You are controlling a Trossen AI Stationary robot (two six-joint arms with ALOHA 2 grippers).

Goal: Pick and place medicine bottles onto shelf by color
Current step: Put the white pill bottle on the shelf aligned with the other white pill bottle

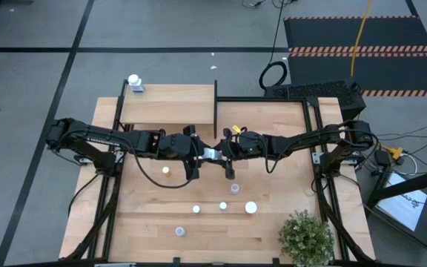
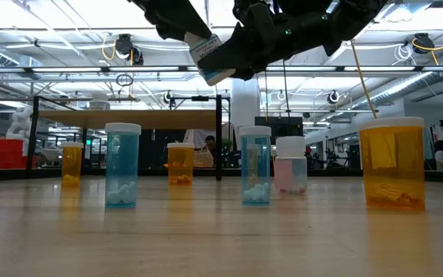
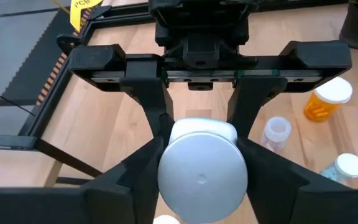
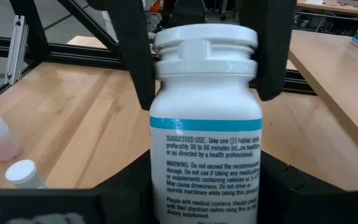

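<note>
Right gripper [image 1: 224, 154] and left gripper [image 1: 199, 156] meet above the middle of the bench [image 1: 147, 215], with one white labelled medicine bottle [image 1: 210, 154] between them. In the right wrist view this bottle [image 4: 207, 124] stands between the right gripper's own two fingers, which press its lower body; farther off, the two fingers of the left gripper flank its ribbed white cap. In the left wrist view the bottle's flat end [image 3: 202, 171] sits between the left gripper's fingers [image 3: 132, 177], which appear to touch it, though whether they are clamped cannot be told. In the low view the bottle [image 2: 208, 58] hangs tilted, well above the bench top.

On the bench below, the low view shows six standing bottles: three orange-amber bottles [image 2: 391, 163], two blue-tinted bottles [image 2: 123, 165], and one pale pink bottle [image 2: 291, 165], each with a white cap. The high view shows the same number as caps seen from above, all lying between the grippers and the potted plant [image 1: 306, 237] at the near right corner.

The shelf [image 1: 169, 104], a light-wood board on a black frame, lies beyond the grippers at the far side of the bench. One white-capped bottle with a blue label [image 1: 135, 83] stands at its far left corner.
</note>
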